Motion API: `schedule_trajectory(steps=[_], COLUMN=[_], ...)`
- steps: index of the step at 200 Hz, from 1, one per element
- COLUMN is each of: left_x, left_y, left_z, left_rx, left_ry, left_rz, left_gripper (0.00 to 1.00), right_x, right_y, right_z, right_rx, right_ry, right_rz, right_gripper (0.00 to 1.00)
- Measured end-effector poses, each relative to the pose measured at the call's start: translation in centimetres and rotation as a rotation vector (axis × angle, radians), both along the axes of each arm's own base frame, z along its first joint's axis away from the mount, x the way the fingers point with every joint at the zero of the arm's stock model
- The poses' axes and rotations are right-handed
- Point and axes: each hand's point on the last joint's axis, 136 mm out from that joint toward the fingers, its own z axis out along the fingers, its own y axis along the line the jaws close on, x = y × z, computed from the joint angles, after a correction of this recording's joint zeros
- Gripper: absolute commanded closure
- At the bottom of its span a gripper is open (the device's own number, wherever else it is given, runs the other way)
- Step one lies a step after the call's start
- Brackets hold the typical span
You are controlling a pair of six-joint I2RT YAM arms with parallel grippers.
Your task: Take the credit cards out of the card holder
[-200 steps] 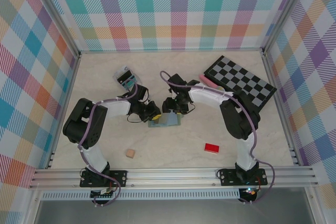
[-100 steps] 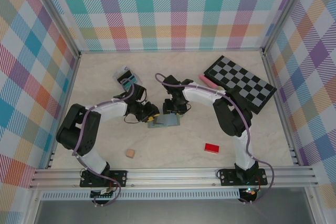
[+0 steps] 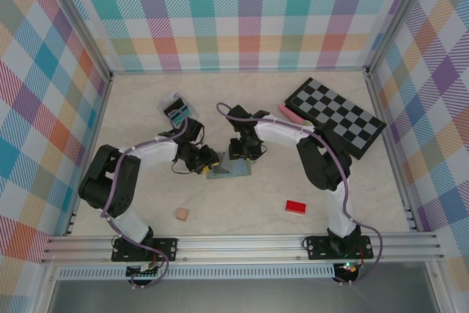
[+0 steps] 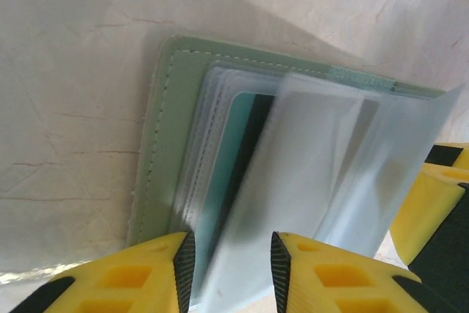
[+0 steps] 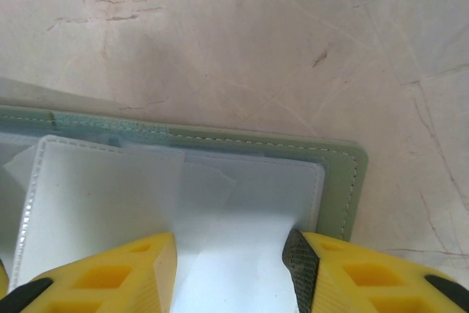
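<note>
Inside card holder point(image 4: 157, 144), teal card point(image 4: 229, 166) sleeved

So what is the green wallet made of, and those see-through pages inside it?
The card holder looks like soft fake leather or vinyl: matte pale green, with stitching along its edge. The pages look like thin clear plastic, shiny and a bit milky: a teal card shows through, and one page bends upward.

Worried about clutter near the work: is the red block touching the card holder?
Apart. The top external view shows a stretch of table between the red block and the card holder.
</note>
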Motion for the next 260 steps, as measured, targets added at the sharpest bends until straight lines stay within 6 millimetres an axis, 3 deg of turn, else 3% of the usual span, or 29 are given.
schedule_trajectory(steps=[169,231,260], left_x=[0.1,0.9,0.9], left_y=[-0.7,-3.3,-4.7], left_z=[0.6,3.2,4.4], left_rx=[-0.024,-0.168,-0.221], left_ry=[-0.02,-0.089,-0.115], left_rz=[-0.072,-0.105,-0.127], left_gripper=[0.8,0.72,0.71], right_x=[0.0,-0.3,-0.5], right_y=[0.0,-0.1,-0.6], right_z=[0.0,0.5,2.0], right_rx=[-0.001,0.025,0.042], right_ry=[0.001,-0.017,-0.047], right_rz=[0.0,0.001,-0.007], right_gripper=[0.53,0.5,0.47])
